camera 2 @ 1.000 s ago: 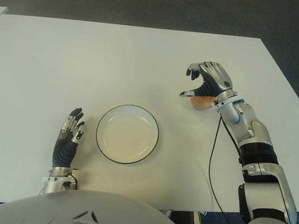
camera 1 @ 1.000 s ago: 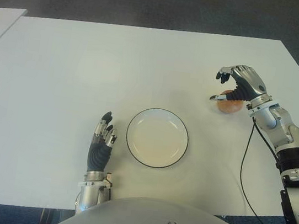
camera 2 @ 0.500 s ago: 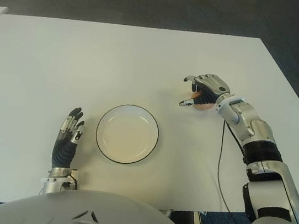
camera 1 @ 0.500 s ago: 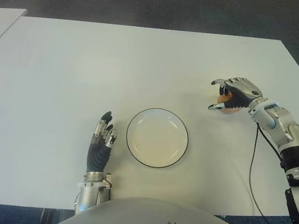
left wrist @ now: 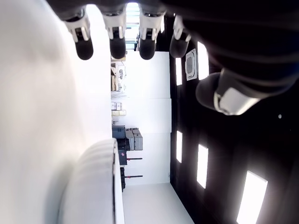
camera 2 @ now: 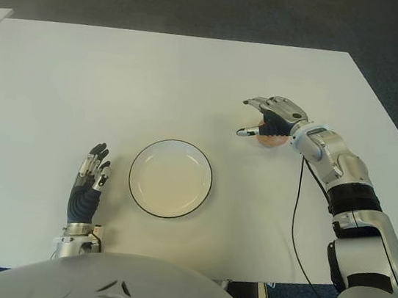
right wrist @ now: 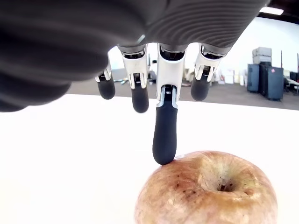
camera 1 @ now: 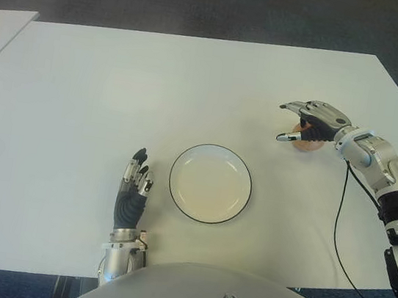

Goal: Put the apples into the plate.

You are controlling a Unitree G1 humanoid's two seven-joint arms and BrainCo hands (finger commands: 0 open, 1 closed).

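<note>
Right hand (camera 1: 312,125) lower — fingertip (right wrist: 164,154) on apple (right wrist: 205,189)

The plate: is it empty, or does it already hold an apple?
Empty. The plate shows only its bare white inside. The one apple visible sits on the table under the right hand.

You will find no readable text, label, brand, number or sign in any view: none on table, plate, apple or either hand.
</note>
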